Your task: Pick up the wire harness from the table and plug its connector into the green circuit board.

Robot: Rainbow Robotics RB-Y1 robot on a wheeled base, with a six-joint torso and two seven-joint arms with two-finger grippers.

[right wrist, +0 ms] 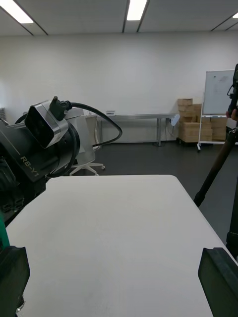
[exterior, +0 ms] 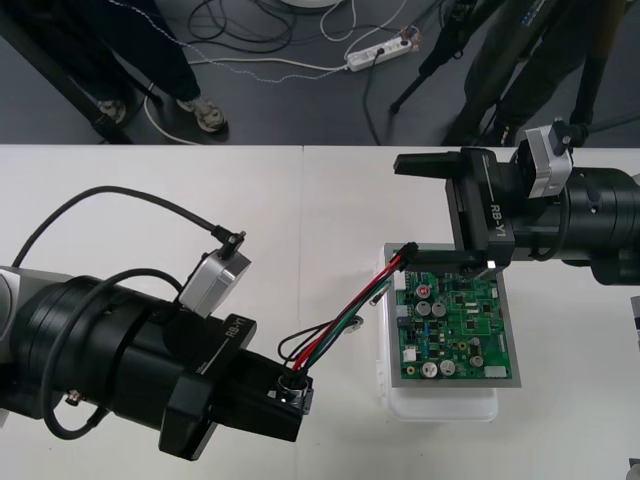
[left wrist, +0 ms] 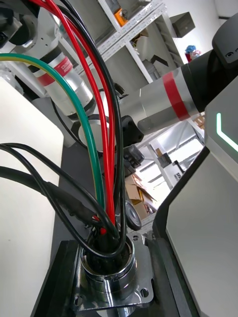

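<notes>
Over the pale table (exterior: 300, 200) my left gripper (exterior: 294, 392) pinches the harness (exterior: 325, 340) by its rigid socket (left wrist: 106, 267). I judge the wires (exterior: 350, 313) light and floppy, so the plug (exterior: 405, 252), at the board (exterior: 470, 320) corner by my right gripper (exterior: 405, 210) with fingers (right wrist: 218, 277) spread, is where to hold.

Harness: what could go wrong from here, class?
The right gripper stands open beside the plug at the board corner, so nothing pins the plug; it could slip. The left gripper is shut on the socket with the wires stretched between, so any pull may drag the plug away.

Probably a lab: light table (exterior: 150, 190), floor cables (exterior: 262, 66), power strip (exterior: 378, 52), tripod (exterior: 428, 68).
</notes>
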